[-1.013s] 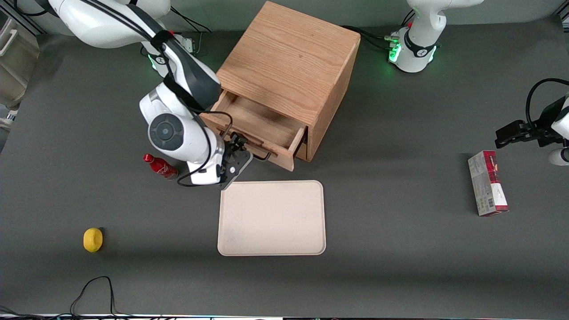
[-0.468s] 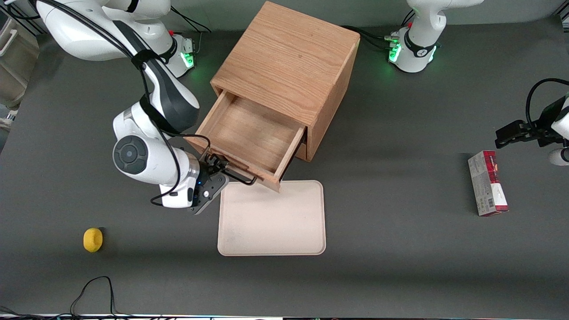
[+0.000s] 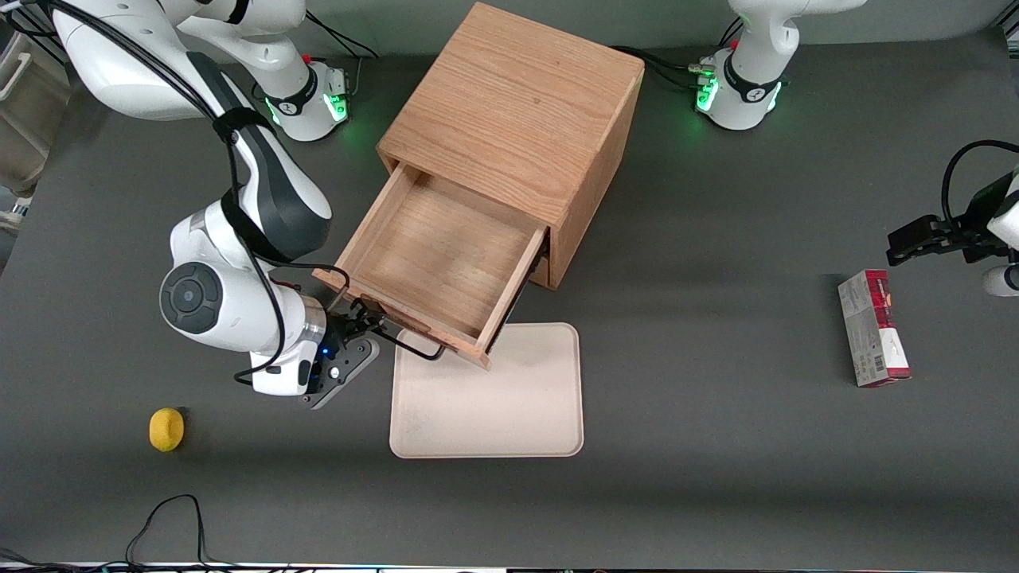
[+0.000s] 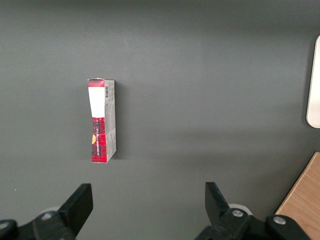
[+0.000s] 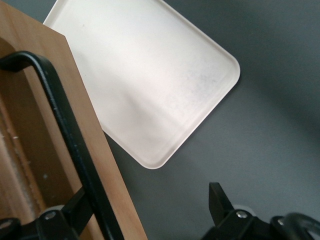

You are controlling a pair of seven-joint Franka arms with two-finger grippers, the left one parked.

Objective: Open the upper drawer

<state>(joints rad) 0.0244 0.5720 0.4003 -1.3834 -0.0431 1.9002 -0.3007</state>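
The oak cabinet (image 3: 517,103) stands mid-table. Its upper drawer (image 3: 434,255) is pulled far out toward the front camera, and its bare wooden floor shows. The thin black bar handle (image 3: 414,346) runs along the drawer's front. My right gripper (image 3: 358,330) is at the handle's end nearer the working arm. In the right wrist view the handle (image 5: 65,125) crosses the drawer front (image 5: 95,150) just inside one finger. The gripper (image 5: 149,196) is open, with its fingers (image 5: 218,200) wide apart. The lower drawer is hidden beneath the upper one.
A cream tray (image 3: 486,398) lies in front of the cabinet, and the drawer's front corner overhangs its rim. It also shows in the right wrist view (image 5: 150,75). A yellow object (image 3: 166,429) lies toward the working arm's end. A red-and-white box (image 3: 873,326) lies toward the parked arm's.
The upper drawer has slid much farther out toward the front camera. My right arm and gripper moved the same way with its handle.
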